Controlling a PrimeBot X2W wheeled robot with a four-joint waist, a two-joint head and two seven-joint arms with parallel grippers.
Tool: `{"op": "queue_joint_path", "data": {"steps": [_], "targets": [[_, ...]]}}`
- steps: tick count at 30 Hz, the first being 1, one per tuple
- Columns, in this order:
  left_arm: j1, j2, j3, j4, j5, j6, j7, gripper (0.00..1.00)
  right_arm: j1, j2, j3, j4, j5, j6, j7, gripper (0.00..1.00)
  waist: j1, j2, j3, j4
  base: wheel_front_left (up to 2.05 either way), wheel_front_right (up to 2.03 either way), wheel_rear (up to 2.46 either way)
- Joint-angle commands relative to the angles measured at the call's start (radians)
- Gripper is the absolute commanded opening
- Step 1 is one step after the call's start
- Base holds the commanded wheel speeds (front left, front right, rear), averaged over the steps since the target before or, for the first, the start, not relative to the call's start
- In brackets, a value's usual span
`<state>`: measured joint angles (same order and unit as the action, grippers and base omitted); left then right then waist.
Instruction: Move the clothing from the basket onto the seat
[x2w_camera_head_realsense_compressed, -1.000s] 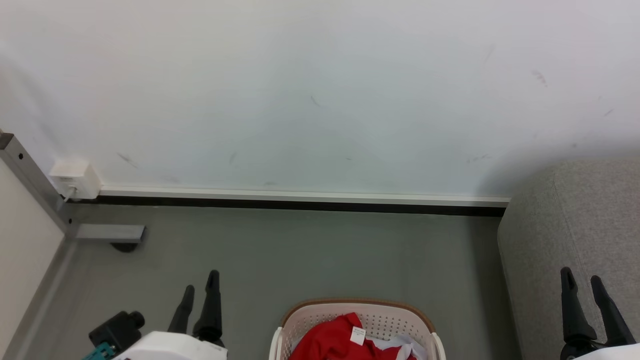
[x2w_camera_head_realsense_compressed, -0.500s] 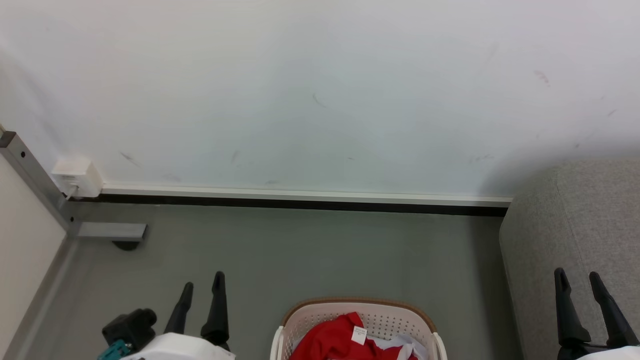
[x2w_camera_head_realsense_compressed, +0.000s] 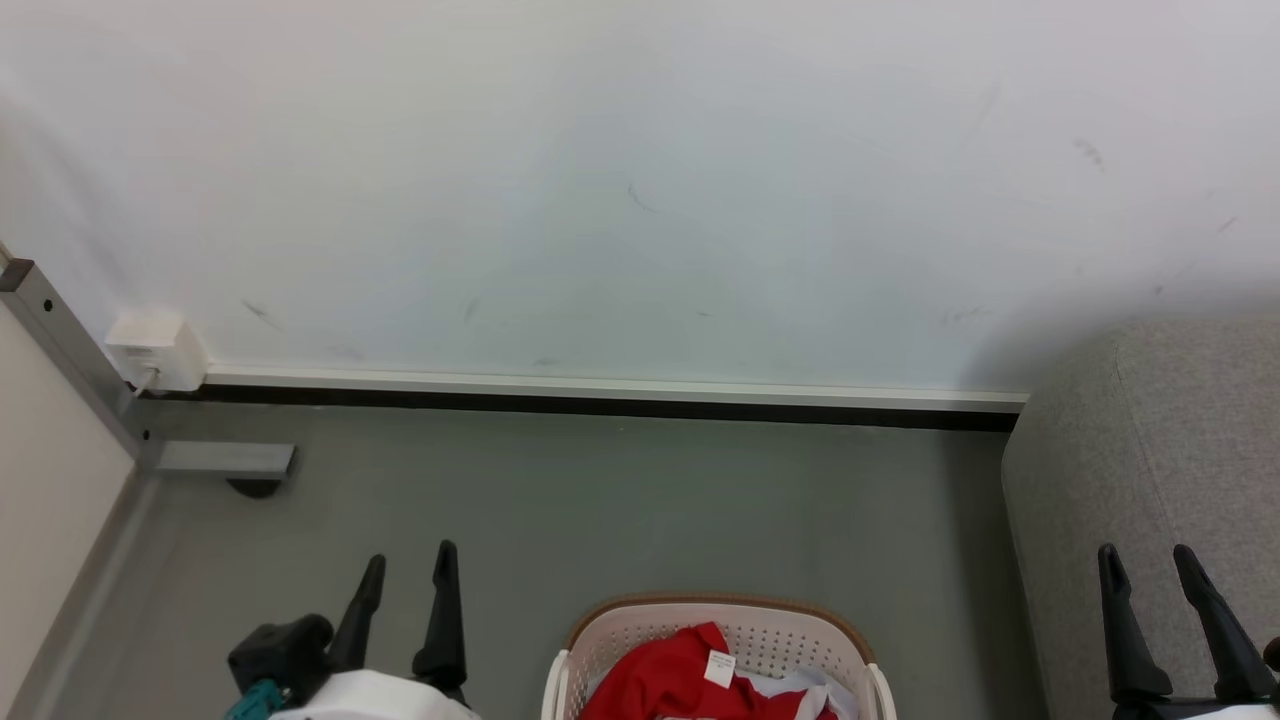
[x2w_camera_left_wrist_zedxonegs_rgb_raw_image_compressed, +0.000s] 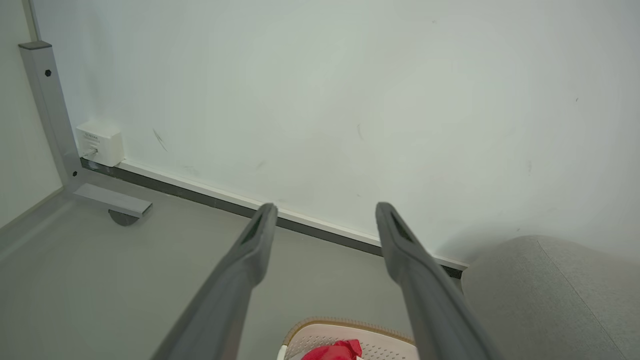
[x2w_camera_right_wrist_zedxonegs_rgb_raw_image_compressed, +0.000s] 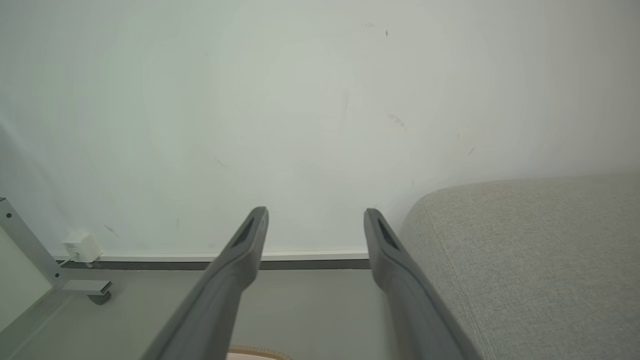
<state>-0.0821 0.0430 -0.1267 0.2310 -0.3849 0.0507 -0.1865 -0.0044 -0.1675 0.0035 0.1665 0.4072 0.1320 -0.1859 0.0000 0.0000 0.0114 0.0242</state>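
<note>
The cream basket with its brown rim stands on the grey floor at the bottom centre of the head view, cut off by the frame edge. Red clothing with a white label tag lies bunched inside it, with some white fabric beside it. The grey seat fills the right side. My left gripper is open, empty, to the left of the basket. My right gripper is open and empty in front of the seat. The left wrist view catches the basket, a bit of clothing and the seat.
A white wall with a dark skirting strip runs across the back. At the left stand a grey metal frame leg with a foot and a white wall socket box. Grey floor lies between the basket and the wall.
The left gripper has drifted right toward the basket, and the right gripper has shifted slightly left and down. The clothing and basket have stayed put.
</note>
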Motion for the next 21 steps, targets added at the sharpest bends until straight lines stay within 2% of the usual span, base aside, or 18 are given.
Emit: {"op": "queue_joint_path", "data": {"steps": [1, 21], "targets": [[-0.008, 0.008, 0.000, -0.003, 0.026, 0.000, -0.007, 1.00, 0.001, -0.012, 0.001, -0.010, -0.024, -0.002, -0.008, 1.00, 0.0000, 0.0000, 0.000, 0.001, 0.00, 0.00, 0.00], [-0.001, 0.010, -0.001, 0.008, 0.198, 0.006, -0.051, 1.00, 0.019, -0.008, -0.001, -0.008, -0.128, -0.002, -0.050, 1.00, 0.0000, 0.0000, 0.001, 0.005, 0.00, 0.00, 0.00]]}}
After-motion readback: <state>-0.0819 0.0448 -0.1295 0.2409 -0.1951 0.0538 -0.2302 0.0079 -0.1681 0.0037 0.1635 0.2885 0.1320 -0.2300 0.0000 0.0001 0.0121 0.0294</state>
